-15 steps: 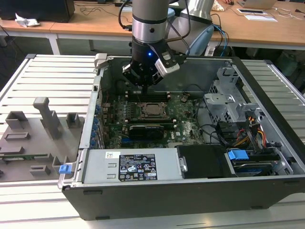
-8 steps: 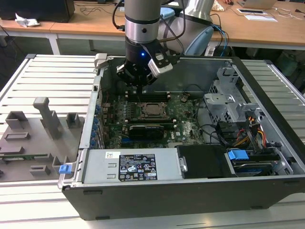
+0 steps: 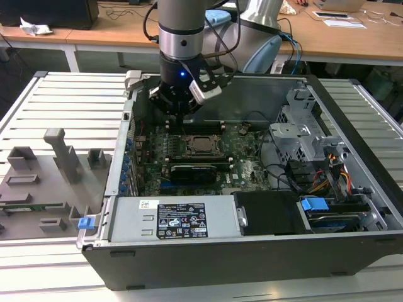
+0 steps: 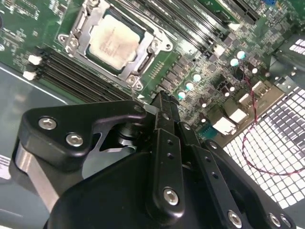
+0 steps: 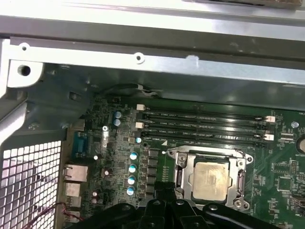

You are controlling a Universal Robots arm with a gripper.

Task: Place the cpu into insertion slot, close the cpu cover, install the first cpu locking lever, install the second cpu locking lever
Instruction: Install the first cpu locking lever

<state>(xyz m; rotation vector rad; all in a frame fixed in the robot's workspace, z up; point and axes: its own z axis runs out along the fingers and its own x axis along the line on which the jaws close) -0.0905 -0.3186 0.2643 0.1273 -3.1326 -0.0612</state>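
Hovering just off the slot (image 3: pixel 191 145) in the exterior view, the pincer (image 3: pixel 182 117) hangs near the slot's corner toward that view's left, low over the board (image 3: pixel 245 167). This is inside the open case (image 3: pixel 352 126), which sits on the worktop (image 3: pixel 63 100). The cpu (image 3: pixel 203 144) lies flat in the slot, grey top up.

Second wrist view: pincer (image 4: pixel 161 102) tips look pressed together w/ nothing btwn them, so closed and empty. They are apart from the cpu (image 4: pixel 113 40) and short of the slot's corner. The cover (image 4: pixel 137 59) looks down round the cpu, its window framing the metal top. Can't tell if either lever is latched. RAM slots (image 4: pixel 71 71) run along one side of the slot.

First wrist view: cpu (image 5: pixel 211 179) is seated square, w/ the cover (image 5: pixel 240 181) rim round it and the pincer (image 5: pixel 167 192) just beside the slot. RAM slots (image 5: pixel 205 125) lie above the slot in this view.

Handling, as a judgement: cpu prob. light and stiff, w/ a slick top and a fragile contact side, so hold it by two opposite edges, never the faces. Cover is thin stiff sheet on a hinge, so press at the free edge, not across the window.
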